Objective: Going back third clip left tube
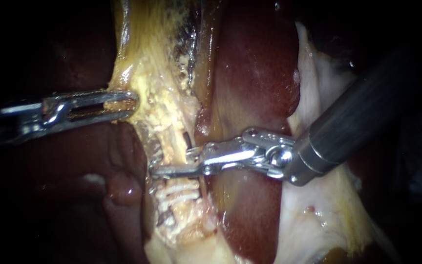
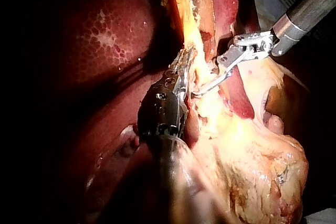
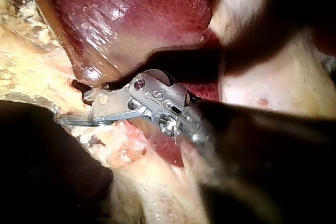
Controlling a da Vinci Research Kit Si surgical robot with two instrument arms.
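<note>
The clipping looks done to me: pale clips (image 1: pixel 178 189) sit across the tube (image 1: pixel 173 143), just below the right instrument (image 1: pixel 171 163), though I cannot surely count three. What is left is to draw this instrument away. Its jaws stand a little apart, one on each side of the tube, and seem to grip nothing. The left instrument (image 1: pixel 130 103) has its jaws pressed on the yellow fatty tissue (image 1: pixel 147 68), holding it aside.
</note>
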